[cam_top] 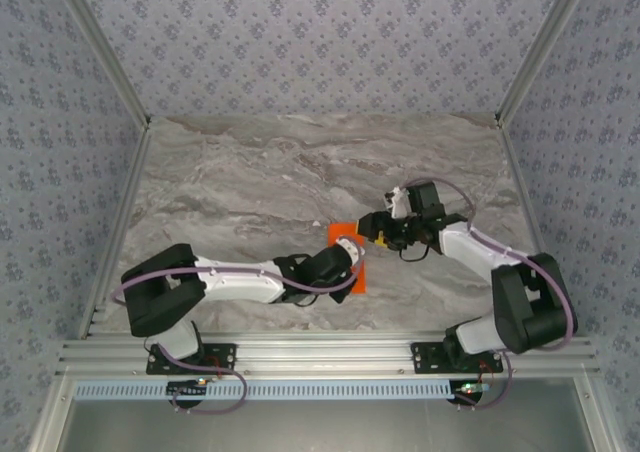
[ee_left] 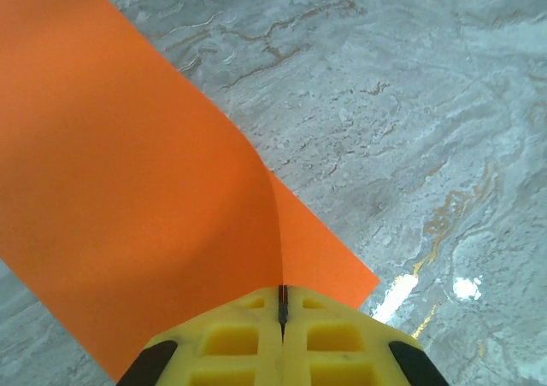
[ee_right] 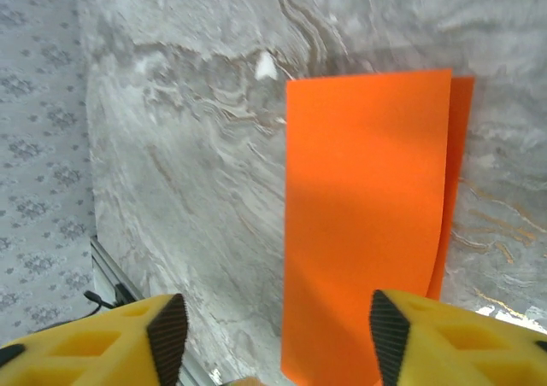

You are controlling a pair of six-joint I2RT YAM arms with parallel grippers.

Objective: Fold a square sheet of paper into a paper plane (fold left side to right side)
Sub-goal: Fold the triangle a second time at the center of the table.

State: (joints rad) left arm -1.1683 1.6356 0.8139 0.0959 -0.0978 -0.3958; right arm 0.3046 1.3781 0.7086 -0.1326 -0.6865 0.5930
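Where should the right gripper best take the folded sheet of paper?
Probably by the loose long edge, where the upper layer of the sheet of paper bows off the lower one; come in low from that open side. The rest looks flat on the table.

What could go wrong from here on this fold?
1. The left claw is shut on the sheet of paper; a hard pull might tear or drag it.
2. The right claw is open, not pinning it, so it could slide on the table.
3. Its layers look offset; pressing now may crease crooked.
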